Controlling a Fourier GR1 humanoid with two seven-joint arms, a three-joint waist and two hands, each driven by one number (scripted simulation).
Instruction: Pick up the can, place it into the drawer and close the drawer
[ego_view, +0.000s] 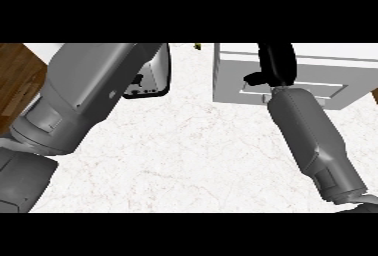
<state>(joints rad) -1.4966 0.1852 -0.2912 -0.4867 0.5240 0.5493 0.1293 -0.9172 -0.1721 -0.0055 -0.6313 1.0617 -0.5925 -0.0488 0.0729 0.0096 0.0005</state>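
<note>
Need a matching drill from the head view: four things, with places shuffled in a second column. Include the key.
Things:
1. white box-shaped drawer unit
2. grey left forearm
3. black right hand
4. silver and black appliance

Places:
a. upper left of the white marbled counter, partly hidden behind a forearm
b. upper right corner of the counter
c. over the front of the drawer unit
d. running from the lower left edge up toward the top of the view

Pairs: 1-b, 2-d, 3-c, 4-a
</note>
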